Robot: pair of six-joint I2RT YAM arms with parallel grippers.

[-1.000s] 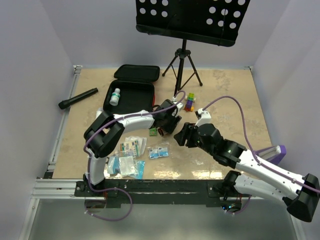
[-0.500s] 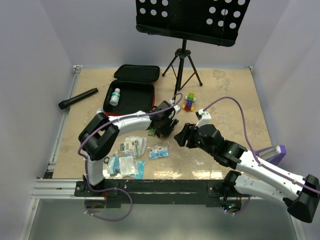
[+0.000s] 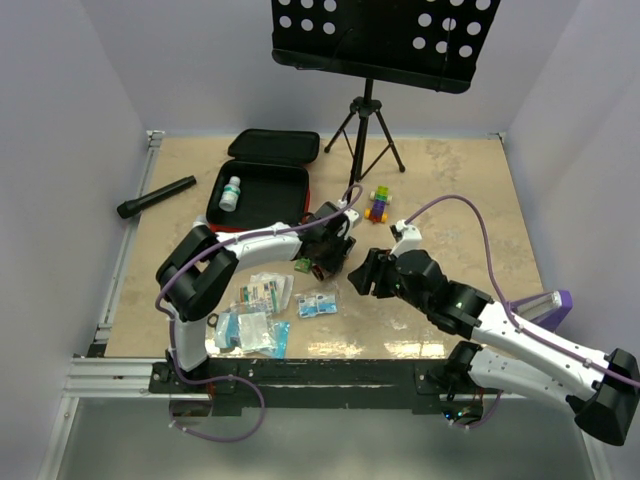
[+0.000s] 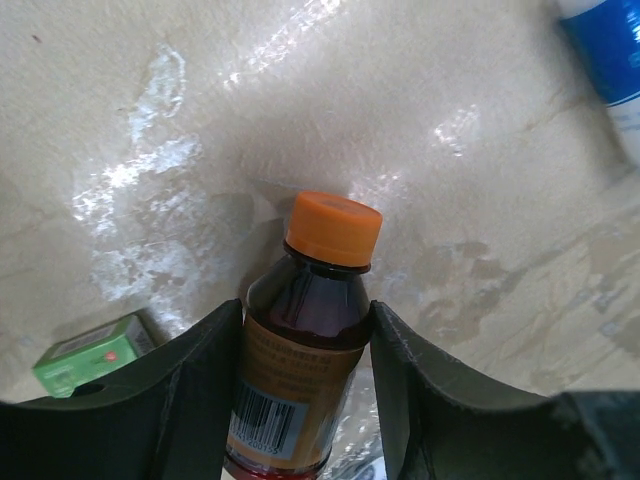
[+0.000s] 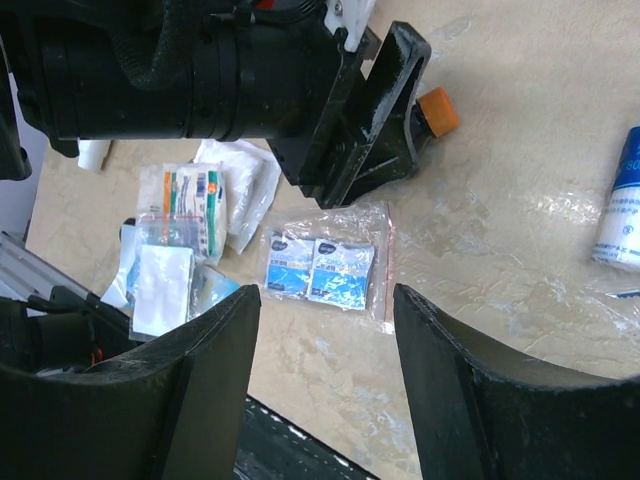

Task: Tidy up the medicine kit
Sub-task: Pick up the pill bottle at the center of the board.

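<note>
Top external: your case [image 3: 265, 190] holds one white bottle [image 3: 231, 193] (packets [image 3: 255, 312] lie outside); left jaws grip the brown bottle [image 4: 300, 360], right jaws gape empty.

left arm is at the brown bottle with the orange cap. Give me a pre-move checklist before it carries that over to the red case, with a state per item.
1. Centring: small brown glass bottle with orange cap sits midway between the fingers of the left gripper: ok.
2. Contact: both fingers touch the bottle's sides in the left wrist view: ok.
3. Lift: bottle off the table: cannot tell.
4. Target: red fabric zip case lies open, with bare lining beside the white bottle: ok.
5. Clearance: right gripper is open, empty and apart from the left gripper: ok, though close.
</note>
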